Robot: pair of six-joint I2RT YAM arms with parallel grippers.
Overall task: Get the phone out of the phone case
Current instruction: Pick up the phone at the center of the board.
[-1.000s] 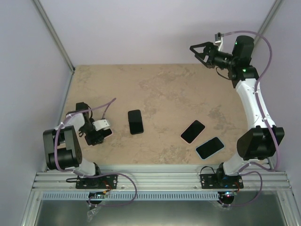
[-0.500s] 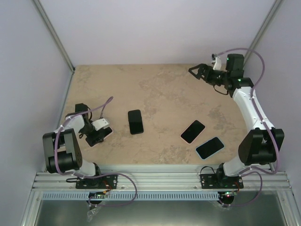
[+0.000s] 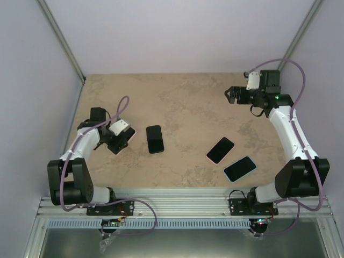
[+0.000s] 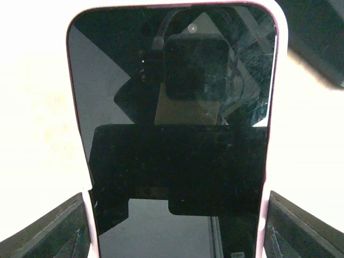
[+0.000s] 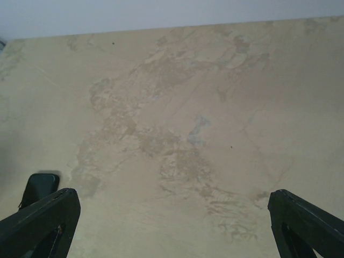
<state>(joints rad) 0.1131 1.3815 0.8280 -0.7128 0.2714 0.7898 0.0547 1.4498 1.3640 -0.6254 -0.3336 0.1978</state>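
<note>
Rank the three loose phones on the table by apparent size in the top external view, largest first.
1. Light-blue-cased phone, slightly largest.
2 and 3. Angled black phone and mid-table black phone: these look about alike, so they are left unranked.

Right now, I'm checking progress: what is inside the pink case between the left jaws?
A phone with a dark screen fills the pink case, only the case's rim showing around it. The case's inside and back are covered.

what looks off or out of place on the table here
Nothing stands out. The left black phone, the right black phone and the blue-cased phone lie flat and apart on the table; the pink-cased phone sits straight between the fingers of the left gripper.
</note>
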